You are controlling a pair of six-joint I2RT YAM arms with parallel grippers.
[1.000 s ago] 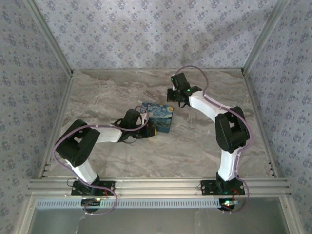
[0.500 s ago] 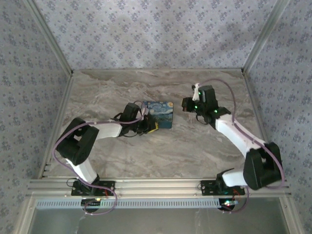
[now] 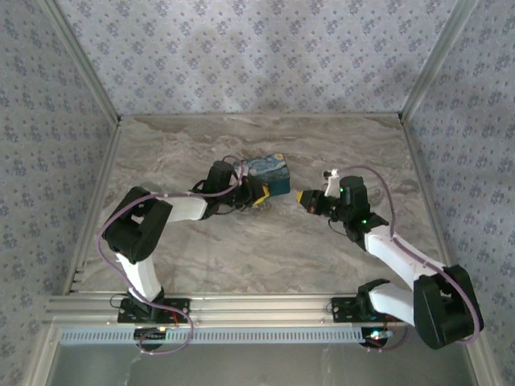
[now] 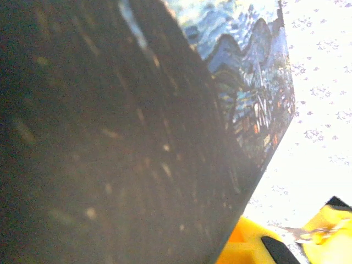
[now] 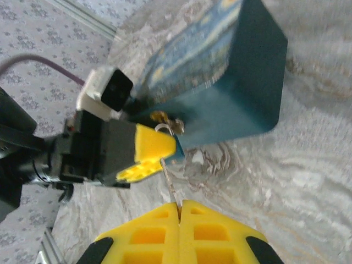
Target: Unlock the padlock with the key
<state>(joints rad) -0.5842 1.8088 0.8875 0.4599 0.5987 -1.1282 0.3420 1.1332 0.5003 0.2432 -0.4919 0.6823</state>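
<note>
Right arm has swung nearer, so the right gripper [image 3: 306, 198] now sits just right of the box and points left. The box [image 3: 272, 170] has been nudged farther and tipped up. Right gripper's fingers are pressed together, clamped on the thin metal key [image 5: 169, 184], blade sticking out toward the box, probably to line it up with the keyhole. Just beyond the key tip is the left gripper [image 3: 257, 195], low over the table [image 3: 241, 257] at the box's near side. A small brass-and-silver bit at its fingertip looks like the padlock [image 5: 166, 124], right against the box's dark side and likely braced there to hold steady for the key. Can't tell if the left fingers are clamped on it or just beside it: one yellow finger is clear in the right wrist view, the other half hidden. Keyhole not visible, padlock too small and blurred to read its facing. In the left wrist view the box's dark side is very close and out of focus, with yellow finger parts cut off at bottom right. Key tip is near the padlock but apart, so I judge it not yet inserted.
</note>
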